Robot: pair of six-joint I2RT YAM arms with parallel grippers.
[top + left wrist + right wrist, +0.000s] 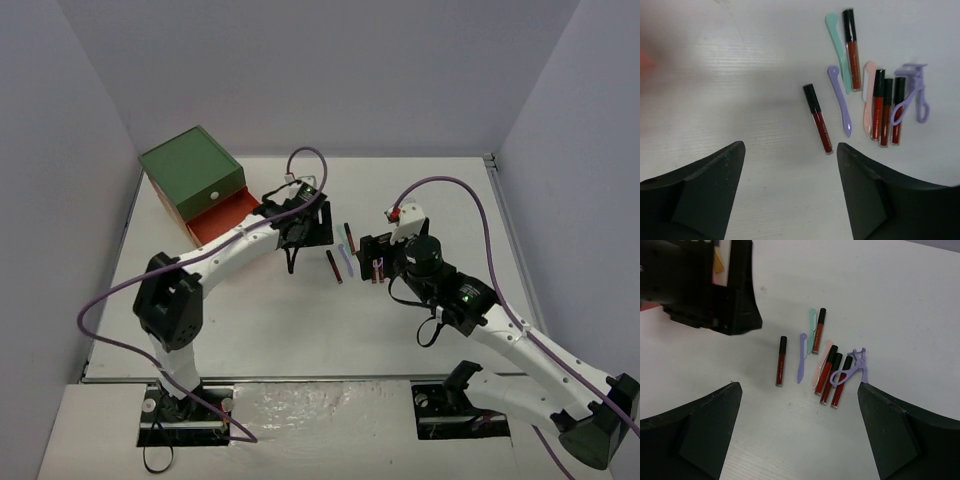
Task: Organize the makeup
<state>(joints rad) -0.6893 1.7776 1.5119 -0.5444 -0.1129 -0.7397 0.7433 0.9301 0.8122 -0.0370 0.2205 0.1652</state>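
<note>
Left arm (pixel 225 245) and right arm (pixel 520 345) are wearing white shells, black joints; purple cables (pixel 100 300) are trailing; left hand (pixel 790 150) and right hand (pixel 797 390) are showing matte black fingers (pixel 705 200).

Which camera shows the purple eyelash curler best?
The left wrist view: the purple eyelash curler lies whole and largest there, head and handle loops clear. The right wrist view shows it whole but smaller. From the top camera it is too small to make out.

Five dark-red lip gloss tubes (pixel 818 119), three spatulas (pixel 840 101) — teal, purple, pink — and one purple eyelash curler (pixel 908 95).
</note>
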